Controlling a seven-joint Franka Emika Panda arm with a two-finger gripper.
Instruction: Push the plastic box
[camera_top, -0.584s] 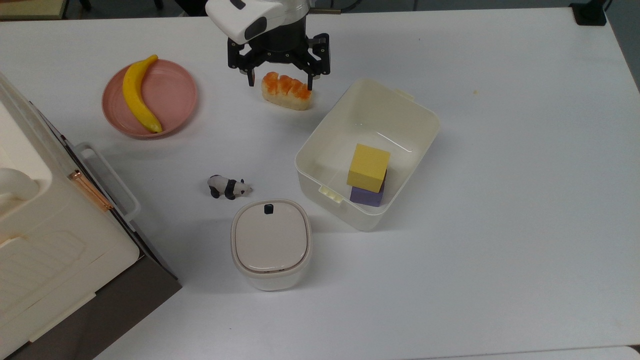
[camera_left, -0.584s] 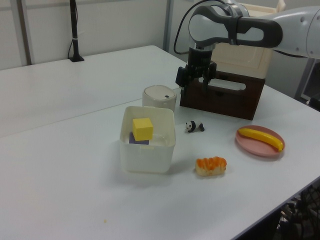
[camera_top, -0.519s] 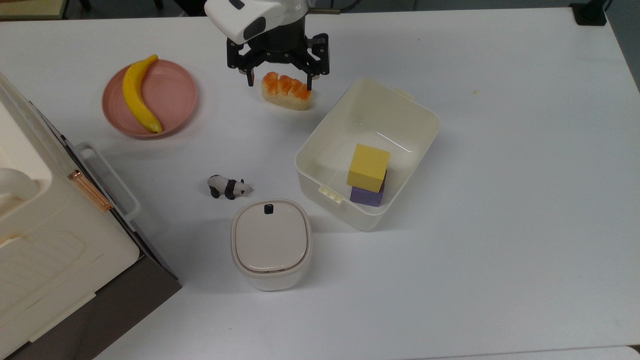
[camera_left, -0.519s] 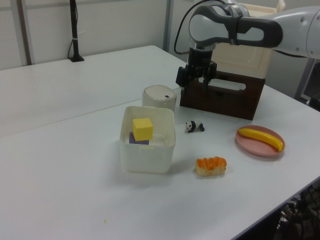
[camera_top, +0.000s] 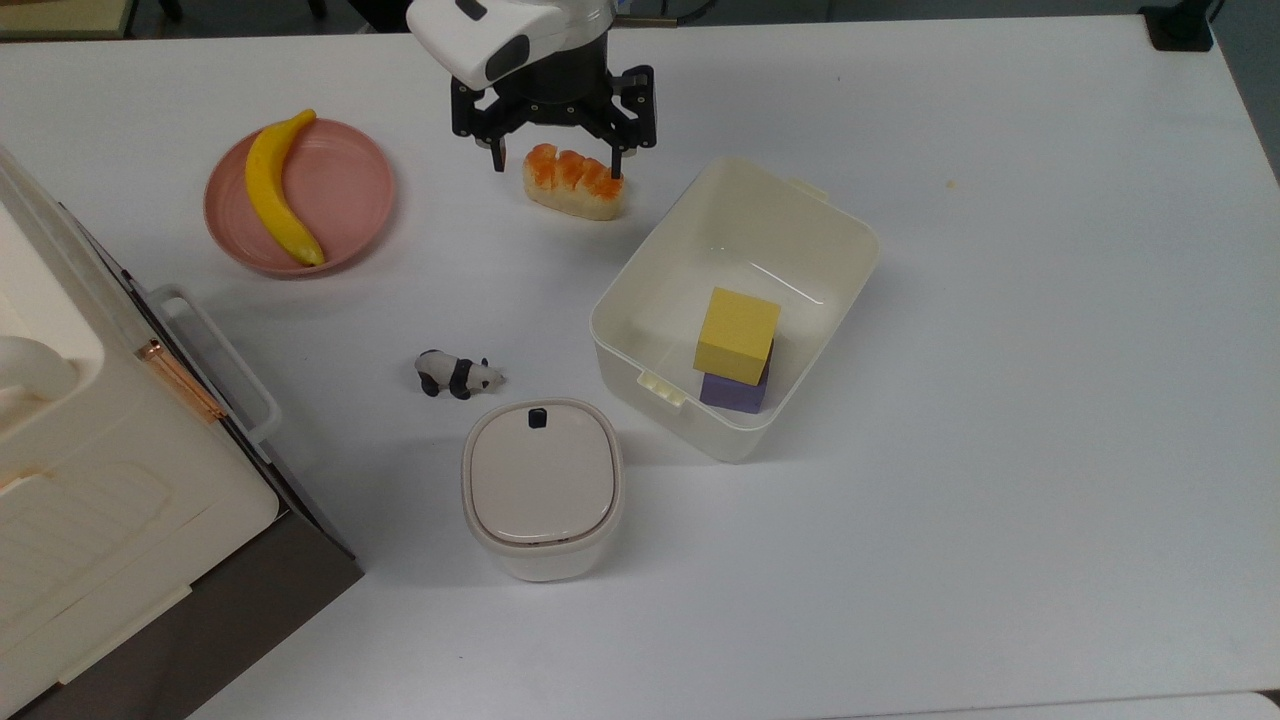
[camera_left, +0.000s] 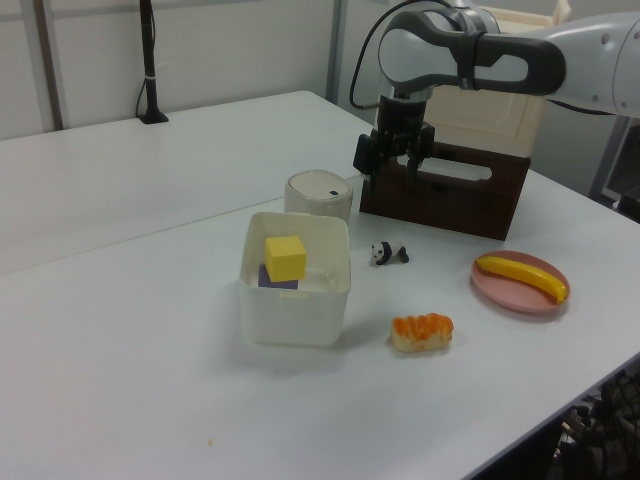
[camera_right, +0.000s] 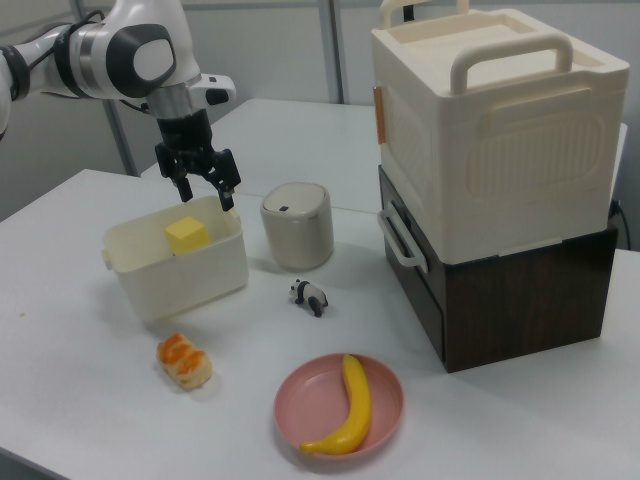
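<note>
Plastic box (camera_top: 738, 300) unmoved against the shots of half a second back: same spot on the counter (camera_top: 1000, 400), same slant, yellow block (camera_top: 738, 335) stacked on purple block (camera_top: 733, 392) inside, toward the near short wall in the top view. Only change: jaws (camera_top: 553, 160) shifted a shade up and toward the top view's left, away from the box rather than toward it. Spread wide, holding nothing, raised clear of the counter in the left view (camera_left: 392, 160) and in the right view (camera_right: 203, 180). Judged meaning for the task: push not yet begun, no contact with the box, approach or lining-up stage only.

Long axis of the box on a diagonal in the top view, running from lower left to upper right, small tabs on the two short rims marking the ends. Open side up, base flat on the counter.

Outward from the box, relative to the jaws in the top view: box below and to the right of the jaws, well apart from the fingertips; bread roll (camera_top: 575, 182) overlapped by the fingertips in that view, no touch to be made out; pink plate (camera_top: 345, 195) with banana (camera_top: 275, 190) off to the left of the jaws; toy panda (camera_top: 457, 374) and lidded container (camera_top: 542, 490) well below them; big case (camera_top: 110, 480) far down to the left.
</note>
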